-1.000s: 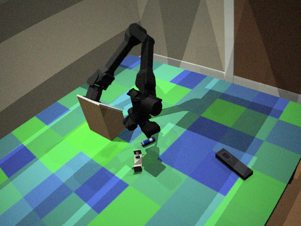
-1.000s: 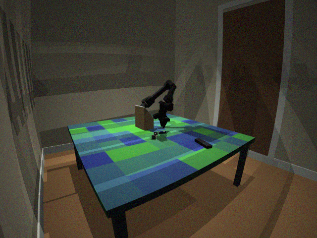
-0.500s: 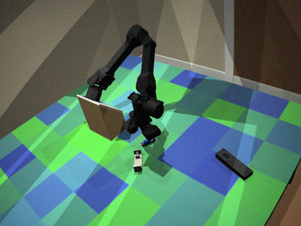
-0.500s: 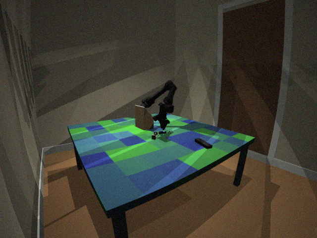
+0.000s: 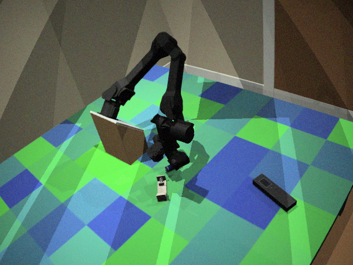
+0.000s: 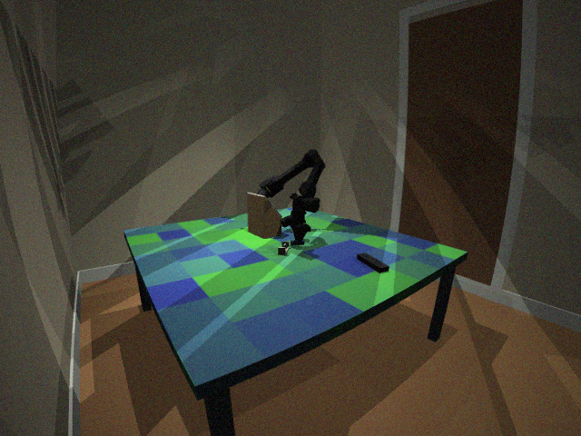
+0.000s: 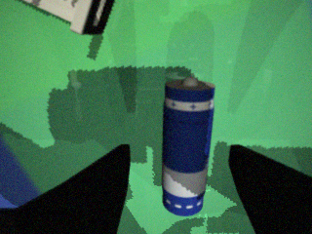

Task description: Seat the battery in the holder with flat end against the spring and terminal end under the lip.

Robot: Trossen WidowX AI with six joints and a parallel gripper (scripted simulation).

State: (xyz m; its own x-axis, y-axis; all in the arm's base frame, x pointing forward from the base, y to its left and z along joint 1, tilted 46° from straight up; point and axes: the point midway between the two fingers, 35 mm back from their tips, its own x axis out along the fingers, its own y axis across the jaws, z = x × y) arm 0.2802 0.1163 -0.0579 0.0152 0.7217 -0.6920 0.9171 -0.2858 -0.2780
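Note:
The blue battery (image 5: pixel 169 168) (image 7: pixel 187 141) lies on the table, its terminal end pointing up the wrist view and its silver band near the flat end. My gripper (image 5: pixel 168 163) (image 7: pixel 179 153) is open, low over the battery, with one black finger on each side of it and a gap on both sides. In the top view the gripper hides most of the battery. The holder (image 5: pixel 161 190) (image 6: pixel 282 251) (image 7: pixel 79 19), cream with black ends, stands empty just in front of the gripper. Its small metal part shows at the end nearer the arm. In the wrist view only one end shows, upper left.
A brown upright panel (image 5: pixel 122 139) (image 6: pixel 262 216) stands left of the gripper, close to the arm's base. A long black box-like object (image 5: pixel 273 192) (image 6: pixel 372 262) lies to the right. The arm's shadow falls around the battery.

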